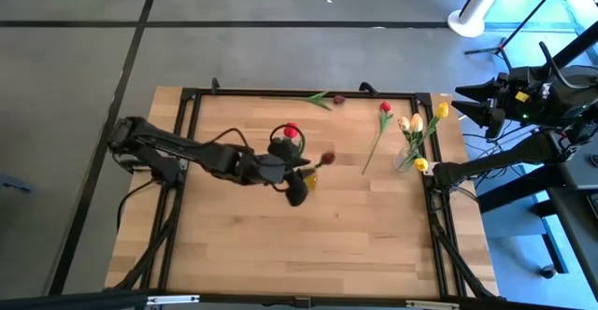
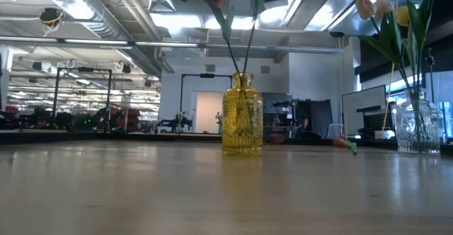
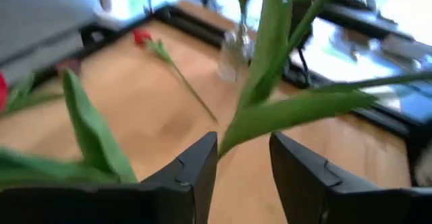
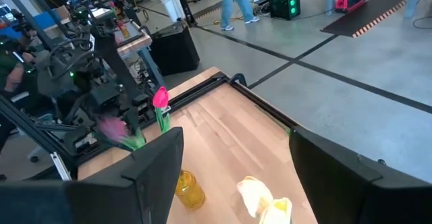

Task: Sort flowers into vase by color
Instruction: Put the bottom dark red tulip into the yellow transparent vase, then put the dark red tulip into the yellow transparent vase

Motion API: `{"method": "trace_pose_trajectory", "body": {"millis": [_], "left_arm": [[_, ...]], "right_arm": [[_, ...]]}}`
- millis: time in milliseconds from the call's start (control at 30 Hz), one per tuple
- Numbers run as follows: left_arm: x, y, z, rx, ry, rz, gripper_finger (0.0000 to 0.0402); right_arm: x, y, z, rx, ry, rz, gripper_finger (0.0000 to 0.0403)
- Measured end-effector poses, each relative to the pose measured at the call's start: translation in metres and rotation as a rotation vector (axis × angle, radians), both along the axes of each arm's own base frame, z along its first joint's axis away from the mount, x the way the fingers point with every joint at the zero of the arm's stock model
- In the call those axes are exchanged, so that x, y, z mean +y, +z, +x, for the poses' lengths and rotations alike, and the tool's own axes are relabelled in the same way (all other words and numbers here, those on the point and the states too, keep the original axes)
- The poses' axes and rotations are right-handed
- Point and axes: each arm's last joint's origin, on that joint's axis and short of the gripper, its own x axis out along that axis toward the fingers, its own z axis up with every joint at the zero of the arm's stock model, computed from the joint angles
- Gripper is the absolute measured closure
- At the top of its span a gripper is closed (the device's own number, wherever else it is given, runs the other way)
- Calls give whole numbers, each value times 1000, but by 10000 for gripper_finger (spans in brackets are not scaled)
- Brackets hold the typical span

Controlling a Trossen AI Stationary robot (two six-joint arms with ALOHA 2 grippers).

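Observation:
A yellow glass vase [image 2: 242,115] stands mid-table with two tulip stems [image 2: 230,40] in it; their heads, one red [image 1: 291,131] and one maroon [image 1: 326,158], show in the high view. My left gripper [image 3: 243,140] hangs open above this vase [image 1: 311,181], its fingers either side of a green stem and leaf [image 3: 270,109]. A clear vase [image 1: 408,158] at the right edge holds yellow and cream tulips [image 1: 416,121]. A red tulip [image 1: 378,133] lies flat on the table beside it. My right gripper [image 4: 236,143] waits open at the right edge. My left gripper comes from above with the green stem [image 3: 233,133] rising between its open fingers, close against one fingertip [image 3: 206,150]. I cannot tell whether that finger touches the stem. The stem's lower end stands in the yellow vase.
A maroon tulip [image 1: 322,97] lies at the far edge by the black frame rail [image 1: 280,93], with a small red head [image 1: 366,88] near it. Bare wood [image 1: 299,245] fills the near half of the table. A person [image 4: 236,1] walks in the room beyond.

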Motion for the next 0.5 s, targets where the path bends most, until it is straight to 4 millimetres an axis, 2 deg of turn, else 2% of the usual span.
{"method": "trace_pose_trajectory", "body": {"millis": [133, 200, 300, 433, 500], "left_arm": [[-4, 17, -24, 45, -154, -115, 260], [-6, 25, -42, 97, -245, -181, 260], [-6, 36, -77, 207, -290, -204, 264], [17, 46, -124, 357, -204, -124, 265], [36, 41, -134, 435, -133, -59, 265]], "right_arm": [[0, 0, 0, -2, -2, 6, 132], [0, 0, 0, -4, -3, 11, 132], [0, 0, 0, -9, -8, 27, 132], [0, -1, 0, -1, -10, 28, 132], [0, -1, 0, -2, -10, 28, 132]]}}
